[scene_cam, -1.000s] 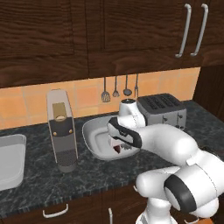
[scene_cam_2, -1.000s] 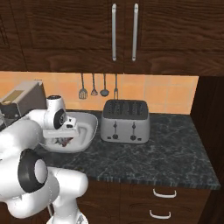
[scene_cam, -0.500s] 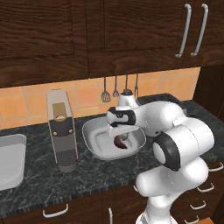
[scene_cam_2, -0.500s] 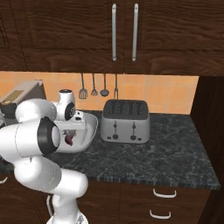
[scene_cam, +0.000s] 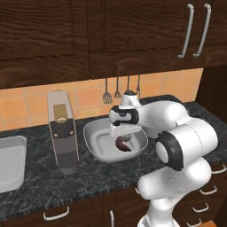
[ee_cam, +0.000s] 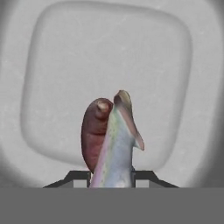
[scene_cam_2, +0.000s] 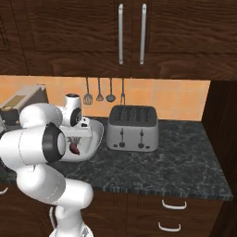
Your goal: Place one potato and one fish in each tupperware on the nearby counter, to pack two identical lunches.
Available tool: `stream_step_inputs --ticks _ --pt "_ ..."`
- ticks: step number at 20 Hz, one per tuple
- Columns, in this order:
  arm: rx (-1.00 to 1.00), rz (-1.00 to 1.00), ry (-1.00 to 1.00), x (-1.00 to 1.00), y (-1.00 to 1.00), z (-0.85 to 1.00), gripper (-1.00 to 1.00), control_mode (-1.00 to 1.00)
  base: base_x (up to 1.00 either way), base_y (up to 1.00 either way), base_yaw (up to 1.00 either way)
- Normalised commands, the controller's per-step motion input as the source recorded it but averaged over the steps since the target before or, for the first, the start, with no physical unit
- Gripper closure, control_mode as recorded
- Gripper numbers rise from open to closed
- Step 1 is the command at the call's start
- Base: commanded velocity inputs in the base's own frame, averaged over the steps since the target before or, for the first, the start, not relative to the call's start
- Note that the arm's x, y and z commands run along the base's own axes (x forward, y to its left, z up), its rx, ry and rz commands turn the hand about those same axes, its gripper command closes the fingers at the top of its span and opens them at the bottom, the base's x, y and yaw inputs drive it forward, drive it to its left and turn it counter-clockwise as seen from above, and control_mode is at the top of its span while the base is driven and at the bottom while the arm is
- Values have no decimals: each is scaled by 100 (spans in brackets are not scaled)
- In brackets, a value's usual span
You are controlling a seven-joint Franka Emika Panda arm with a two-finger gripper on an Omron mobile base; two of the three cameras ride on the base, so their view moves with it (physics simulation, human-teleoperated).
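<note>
My gripper (ee_cam: 111, 174) was clamped on the fish (ee_cam: 117, 144), holding it just above the floor of the tupperware (ee_cam: 183, 87). Just in front of the fish sat a reddish-brown potato (ee_cam: 93, 131) inside that tray, on the counter (scene_cam: 88, 175).

arm (scene_cam: 177, 133): glossy white, bulbous rounded shells
joints: dark grey-black rings between the segments
wrist: short white cylinder, dark band
tool (ee_cam: 112, 176): two small dark finger tips
</note>
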Motion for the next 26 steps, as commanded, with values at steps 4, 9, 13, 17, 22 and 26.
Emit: stream_step_inputs --ticks 4,9,13,17,22,26 --pt "0 0 0 11 0 0 -100 -100 0 0 0" --pt "0 0 0 -28 0 5 -100 -100 0 0 0" --pt "0 0 -8 -98 0 22 -100 -100 0 0 0" --pt "0 0 -10 -100 0 25 -100 -100 0 0 0" --pt "0 0 -7 -100 -9 33 -100 -100 0 0 0" --pt "0 0 -6 -89 -40 82 -100 -100 0 0 0"
